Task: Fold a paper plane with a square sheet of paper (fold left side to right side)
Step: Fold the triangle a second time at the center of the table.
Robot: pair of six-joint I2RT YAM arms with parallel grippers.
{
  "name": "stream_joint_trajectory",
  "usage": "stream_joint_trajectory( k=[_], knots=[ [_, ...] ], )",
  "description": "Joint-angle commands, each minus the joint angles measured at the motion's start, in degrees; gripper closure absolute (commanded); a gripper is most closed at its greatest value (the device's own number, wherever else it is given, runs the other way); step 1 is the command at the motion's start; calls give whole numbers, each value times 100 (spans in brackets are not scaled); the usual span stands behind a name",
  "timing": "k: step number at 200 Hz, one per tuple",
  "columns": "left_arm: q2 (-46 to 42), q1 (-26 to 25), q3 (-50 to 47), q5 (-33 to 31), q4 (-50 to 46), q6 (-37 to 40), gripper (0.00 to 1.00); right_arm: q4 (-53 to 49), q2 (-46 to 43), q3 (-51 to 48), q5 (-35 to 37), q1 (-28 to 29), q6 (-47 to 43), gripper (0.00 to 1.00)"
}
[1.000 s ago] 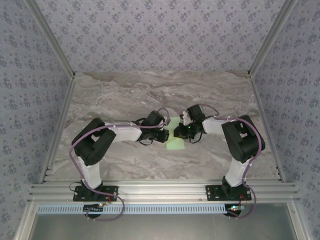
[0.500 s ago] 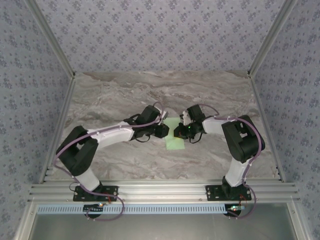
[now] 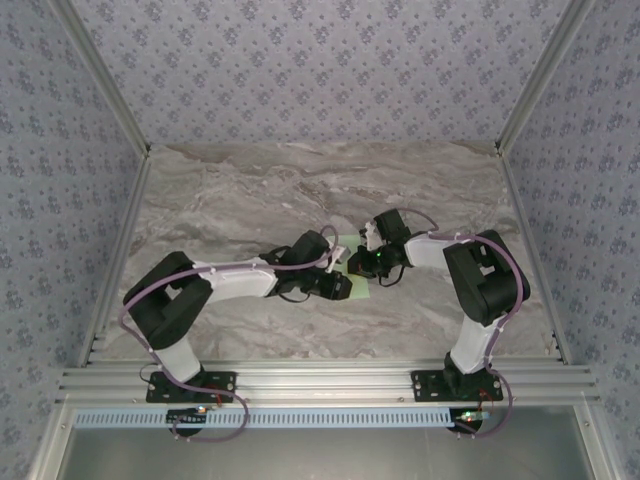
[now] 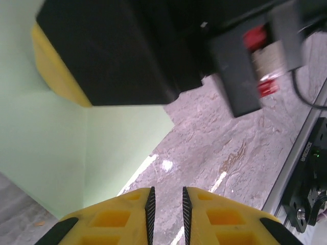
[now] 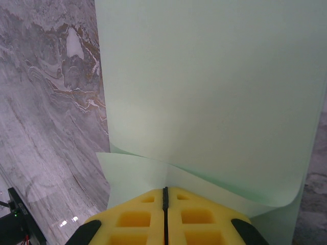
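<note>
Lying mid-table, the square sheet of paper (image 3: 360,292): thin, matte, pale mint, doubled over. The right wrist view shows its upper layer bowed in a soft, uncreased curl. Right gripper (image 5: 164,199) at its 2 o'clock, pads pressed together; whether they pinch paper, cannot tell. Left gripper (image 4: 167,199) at 8 o'clock, fingers narrowly parted, empty. Glossy veined marble table (image 3: 250,190).

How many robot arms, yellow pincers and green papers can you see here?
Black-and-white robot arms: 2, the left arm and the right arm.
Yellow padded pincers: 2, the left pincer and the right pincer.
Pale mint-green thin paper sheets: 1, the paper sheet.
Total: 5.
</note>
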Motion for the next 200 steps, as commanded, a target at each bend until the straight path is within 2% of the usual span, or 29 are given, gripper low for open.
stream_joint_trajectory(
  k=[1, 101, 153, 200],
  knots=[
    [207, -6, 166, 60, 69, -68, 78, -569, 258, -85, 447, 3, -100, 94],
    [548, -4, 171, -462, -199, -4, 78, -618, 271, -69, 478, 5, -151, 94],
    [488, -4, 1, -448, -208, -87, 79, -675, 268, -62, 507, -2, -180, 94],
    [369, -42, -384, -148, 68, -335, 81, -724, 277, -24, 516, -11, -213, 94]
  ],
)
